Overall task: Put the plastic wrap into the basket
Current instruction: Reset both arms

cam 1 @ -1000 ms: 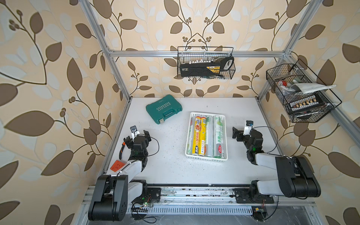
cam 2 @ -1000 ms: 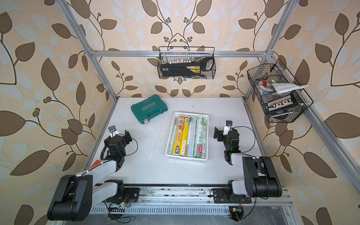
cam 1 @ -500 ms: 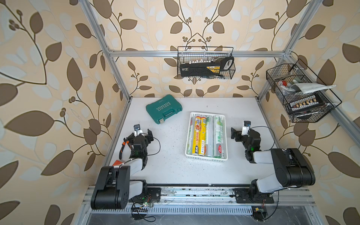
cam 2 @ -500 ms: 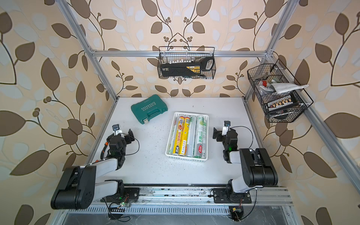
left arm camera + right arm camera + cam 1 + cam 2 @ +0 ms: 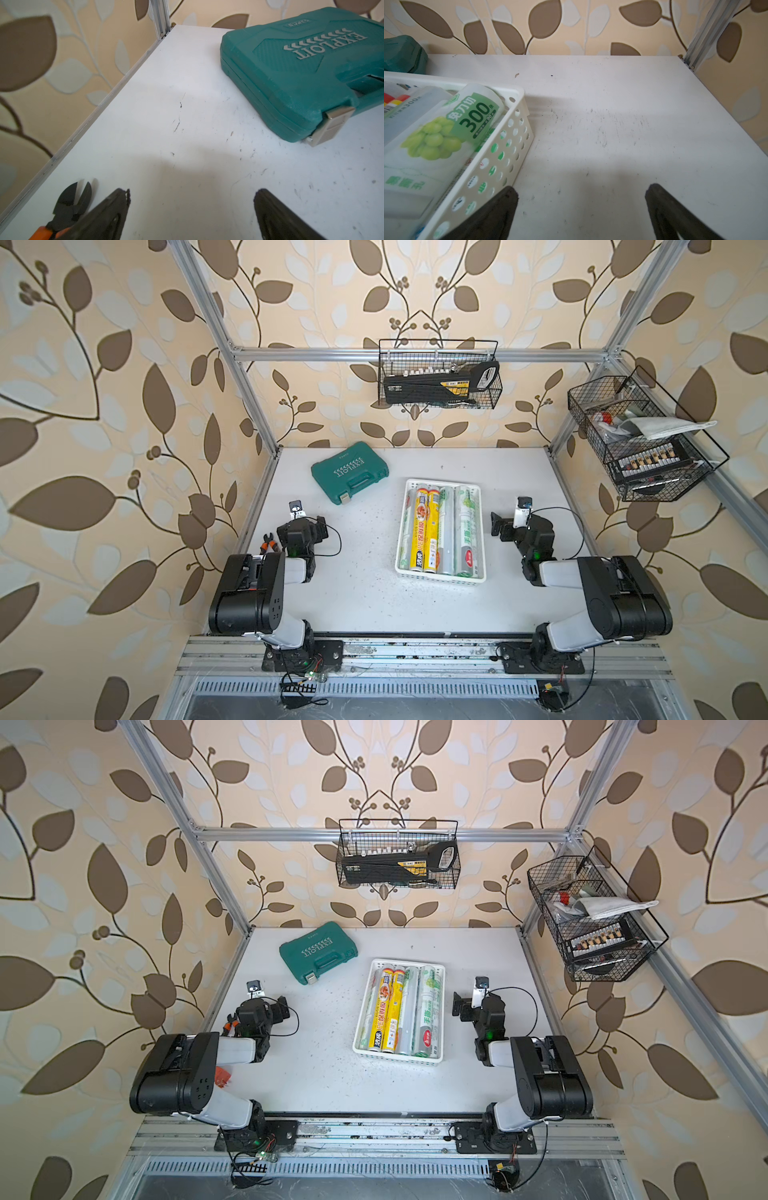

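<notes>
The white perforated basket [image 5: 439, 577] [image 5: 397, 1057] stands mid-table. Plastic wrap fills it lengthwise: yellow rolls [image 5: 424, 531] [image 5: 387, 1011] and silvery-white rolls with green print [image 5: 468, 531] [image 5: 430, 1011]. In the right wrist view a green-print roll [image 5: 436, 135] lies against the basket's holed wall [image 5: 510, 133]. My left gripper [image 5: 302, 529] [image 5: 262, 1011] [image 5: 192, 193] rests open and empty over bare table at the left. My right gripper [image 5: 521, 529] [image 5: 482, 1009] [image 5: 582, 190] is open and empty just right of the basket, one finger close to its wall.
A teal tool case [image 5: 350, 470] [image 5: 301, 68] lies at the back left. Orange-handled cutters [image 5: 269, 545] [image 5: 72, 199] lie beside my left gripper by the table's left edge. Black wire baskets hang on the back wall [image 5: 440, 377] and right wall [image 5: 640, 448].
Both arms have folded lower over their bases at the front. The grippers shifted only slightly and stayed open. Basket and rolls have not moved.
</notes>
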You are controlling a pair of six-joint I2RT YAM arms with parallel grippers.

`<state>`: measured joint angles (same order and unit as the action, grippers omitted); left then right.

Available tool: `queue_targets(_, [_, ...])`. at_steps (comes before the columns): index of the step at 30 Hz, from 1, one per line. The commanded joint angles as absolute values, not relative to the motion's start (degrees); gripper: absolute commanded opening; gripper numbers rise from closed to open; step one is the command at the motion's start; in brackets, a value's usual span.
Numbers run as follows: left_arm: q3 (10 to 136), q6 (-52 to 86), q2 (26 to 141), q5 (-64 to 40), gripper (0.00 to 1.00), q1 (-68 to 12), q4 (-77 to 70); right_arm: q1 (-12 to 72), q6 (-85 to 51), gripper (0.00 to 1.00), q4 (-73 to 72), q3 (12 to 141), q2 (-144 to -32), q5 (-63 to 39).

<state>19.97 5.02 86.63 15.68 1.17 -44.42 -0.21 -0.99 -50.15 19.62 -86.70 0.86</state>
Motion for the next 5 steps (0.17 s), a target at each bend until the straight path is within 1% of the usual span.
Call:
queue_targets(1, [20.75,5.93,85.52,14.37,0.99,1.49,-44.91,0.00,-0.38,0.99,-49.41,21.08,-87.53,0.79])
queue_targets(5, [20.78,5.86,85.52,14.39,0.99,1.49,-44.92,0.00,-0.36,0.99,-49.59,20.92,-87.37,0.85])
